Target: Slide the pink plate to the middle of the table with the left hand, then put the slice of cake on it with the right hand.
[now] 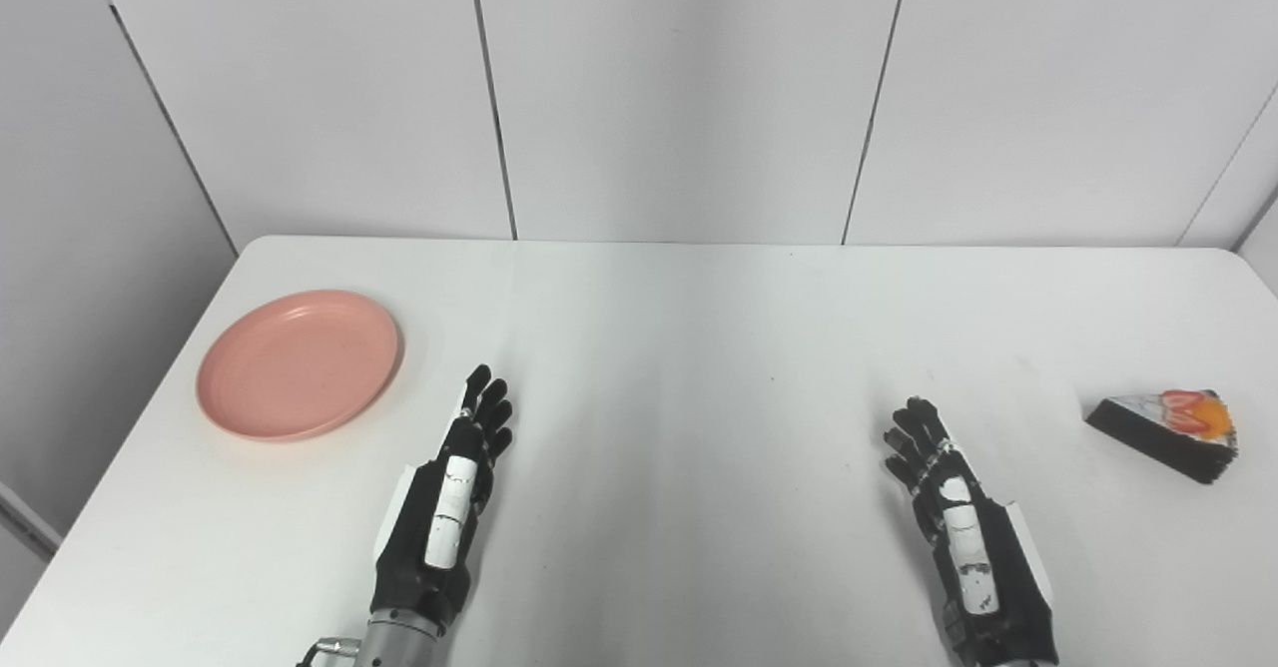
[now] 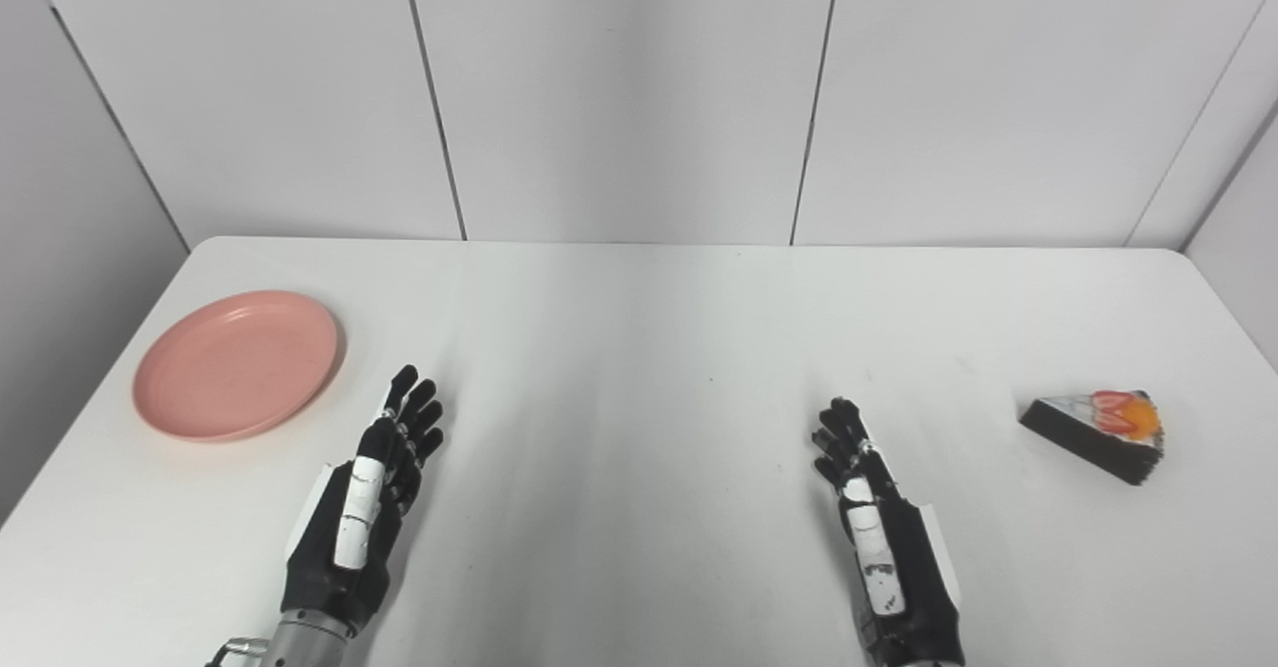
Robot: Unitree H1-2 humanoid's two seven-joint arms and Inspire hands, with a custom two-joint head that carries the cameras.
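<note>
A pink plate (image 1: 298, 363) lies empty on the white table (image 1: 679, 347) at the left side. A slice of cake (image 1: 1168, 431), dark with white icing and red and orange fruit on top, lies at the right side. My left hand (image 1: 454, 487) is open and empty, fingers stretched forward, to the right of the plate and apart from it. My right hand (image 1: 949, 502) is open and empty, fingers slightly bent, to the left of the cake and apart from it.
White wall panels (image 1: 679, 88) stand behind the table's far edge. The table's left edge runs close to the plate, and its right edge lies beyond the cake.
</note>
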